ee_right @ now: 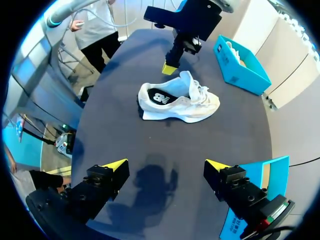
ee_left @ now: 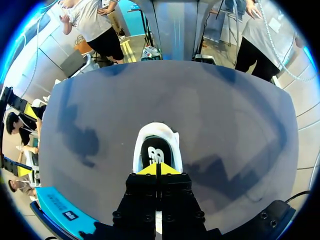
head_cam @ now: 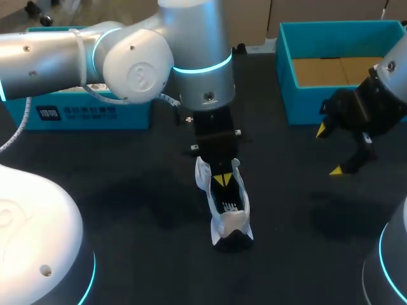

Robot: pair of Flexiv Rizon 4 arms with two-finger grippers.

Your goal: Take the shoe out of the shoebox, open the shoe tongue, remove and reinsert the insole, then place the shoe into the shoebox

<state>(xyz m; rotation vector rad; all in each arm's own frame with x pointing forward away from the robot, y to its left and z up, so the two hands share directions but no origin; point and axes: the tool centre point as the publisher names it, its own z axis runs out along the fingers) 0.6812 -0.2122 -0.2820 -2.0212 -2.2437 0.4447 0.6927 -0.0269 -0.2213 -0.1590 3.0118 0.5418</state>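
Center frame, shoe (head_cam: 227, 206) is out of the box (head_cam: 284, 76), my left gripper (head_cam: 222, 180) pressed shut in the air above it, right gripper (head_cam: 329, 150) spread; I'd say insole (ee_left: 156, 151) and reboxing remain.

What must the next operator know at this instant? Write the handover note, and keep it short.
Left gripper: shut, tips above the shoe, not touching it.
Right gripper: open, empty, above the table, apart from the shoe.
The shoe stands on its sole on the table, outside the shoebox, which is open at the far right, nothing seen inside.
Insole: lying inside the shoe.
Done: shoe taken out.
Left: at least putting the shoe into the shoebox; whether the insole has been out and back cannot be told.
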